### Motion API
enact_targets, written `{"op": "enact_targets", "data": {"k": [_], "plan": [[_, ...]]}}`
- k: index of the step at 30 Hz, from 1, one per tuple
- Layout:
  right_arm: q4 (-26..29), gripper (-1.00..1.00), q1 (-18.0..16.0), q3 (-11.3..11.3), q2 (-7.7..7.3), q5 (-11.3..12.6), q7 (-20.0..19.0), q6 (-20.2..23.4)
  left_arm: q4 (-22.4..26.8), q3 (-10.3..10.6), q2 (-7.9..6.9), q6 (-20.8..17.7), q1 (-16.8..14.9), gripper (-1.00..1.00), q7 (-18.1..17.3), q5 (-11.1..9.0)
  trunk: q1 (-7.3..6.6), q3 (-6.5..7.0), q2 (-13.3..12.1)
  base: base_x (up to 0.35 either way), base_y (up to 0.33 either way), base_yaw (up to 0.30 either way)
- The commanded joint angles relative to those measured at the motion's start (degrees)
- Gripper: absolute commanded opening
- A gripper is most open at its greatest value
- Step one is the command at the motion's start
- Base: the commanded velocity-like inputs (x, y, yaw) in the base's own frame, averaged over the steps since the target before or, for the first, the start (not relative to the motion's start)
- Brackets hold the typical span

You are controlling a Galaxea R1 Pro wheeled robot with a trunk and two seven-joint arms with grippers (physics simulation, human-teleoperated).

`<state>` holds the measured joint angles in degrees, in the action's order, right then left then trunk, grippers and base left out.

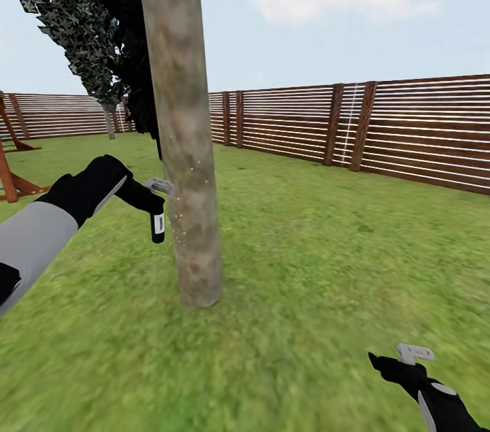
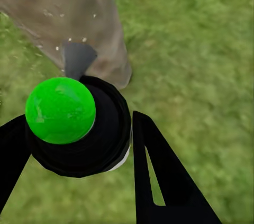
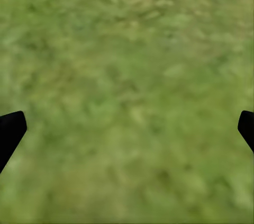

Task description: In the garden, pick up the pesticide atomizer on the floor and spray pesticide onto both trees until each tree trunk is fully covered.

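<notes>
The thick mottled tree trunk (image 1: 184, 146) rises just ahead on the grass (image 1: 306, 269). My left gripper (image 1: 154, 205) is shut on the pesticide atomizer (image 1: 158, 225), a black bottle with a pale label, held upright just left of the trunk. Its grey spray head (image 1: 160, 185) points at the bark, where pale specks show. In the left wrist view the atomizer (image 2: 103, 139) carries a green round cap, its nozzle aimed at the trunk (image 2: 63, 12), and a black finger (image 2: 159, 176) lies beside it. My right gripper (image 1: 407, 358) hangs open low over bare grass, its fingertips (image 3: 10, 128) far apart.
A brown slat fence (image 1: 408, 133) runs along the back and right. A wooden frame (image 1: 10, 173) stands at the far left. A second leafy tree (image 1: 109, 122) stands far back near the fence, with dark foliage behind the near trunk. Open lawn spreads to the right.
</notes>
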<state>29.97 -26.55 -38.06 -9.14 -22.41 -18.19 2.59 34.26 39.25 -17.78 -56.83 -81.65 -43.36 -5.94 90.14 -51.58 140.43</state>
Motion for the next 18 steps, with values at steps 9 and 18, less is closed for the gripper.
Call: {"op": "enact_targets", "data": {"k": [9, 18], "plan": [[0.00, 1.00, -0.02, 0.00, 0.00, 0.00, 0.00, -0.03, 0.24, -0.14, 0.02, -0.02, -3.50, -1.00, -0.03, 0.06, 0.00, 0.00, 0.00, 0.003, 0.003, 0.000], [0.00, 1.00, 0.00, 0.00, -0.02, 0.00, 0.00, -0.02, 0.27, 0.00, 0.03, 0.03, -5.42, -1.00, 0.03, 0.14, 0.00, 0.00, 0.00, 0.000, 0.000, -0.019]]}}
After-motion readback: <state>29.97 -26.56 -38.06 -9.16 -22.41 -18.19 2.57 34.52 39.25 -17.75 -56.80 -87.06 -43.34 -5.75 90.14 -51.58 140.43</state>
